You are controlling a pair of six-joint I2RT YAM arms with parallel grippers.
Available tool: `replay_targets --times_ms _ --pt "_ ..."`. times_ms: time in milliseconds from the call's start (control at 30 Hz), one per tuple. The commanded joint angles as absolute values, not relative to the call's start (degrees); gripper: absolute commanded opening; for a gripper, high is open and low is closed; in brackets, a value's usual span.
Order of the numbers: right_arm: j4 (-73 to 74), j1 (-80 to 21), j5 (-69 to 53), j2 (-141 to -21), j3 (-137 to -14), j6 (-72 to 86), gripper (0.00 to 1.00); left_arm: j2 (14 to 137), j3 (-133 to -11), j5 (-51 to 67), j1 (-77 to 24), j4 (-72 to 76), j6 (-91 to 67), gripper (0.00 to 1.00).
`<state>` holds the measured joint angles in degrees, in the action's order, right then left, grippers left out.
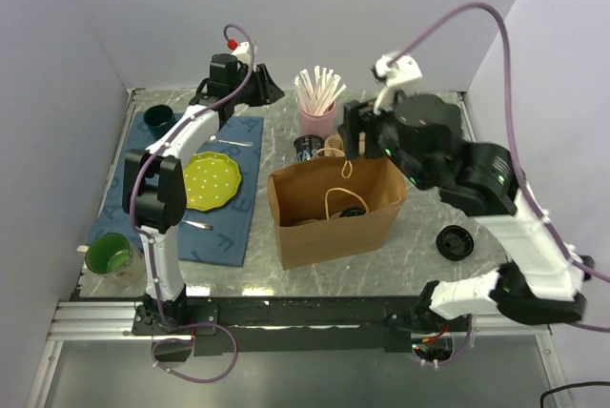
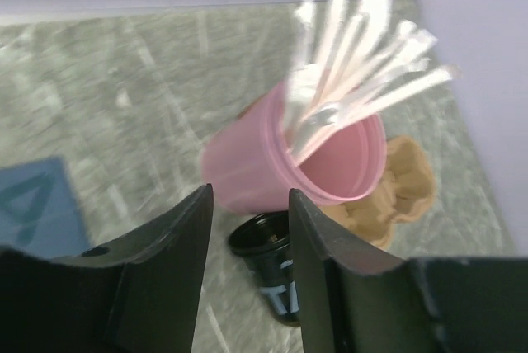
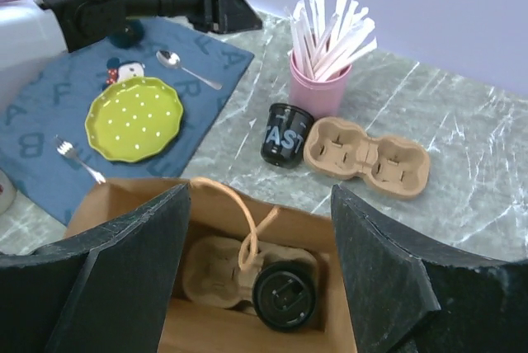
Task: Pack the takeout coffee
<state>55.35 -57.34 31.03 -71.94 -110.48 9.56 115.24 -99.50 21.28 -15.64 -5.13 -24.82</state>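
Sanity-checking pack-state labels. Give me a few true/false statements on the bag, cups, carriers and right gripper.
1. The paper bag holds a carrier and a black cup. True.
2. The loose cup by the pink cup stands upright. False: it lies on its side.
3. The spare carrier on the table is full of cups. False: it is empty.
4. The right gripper is open above the bag. True.
5. The green plate sits on bare table. False: it sits on the blue mat.
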Motion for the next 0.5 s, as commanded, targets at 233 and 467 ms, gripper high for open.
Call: replay_targets --times_ms 233,467 --pt "66.45 -57.48 35.16 -87.98 -131.75 10.11 0.77 115.84 -100.55 36.04 -15.47 12.31 -27.86 0.46" --pt "63.90 -57.57 35.42 -86.66 -128.85 11.43 0.77 118.91 -102.65 37.26 -15.29 14.85 -31.37 0.43"
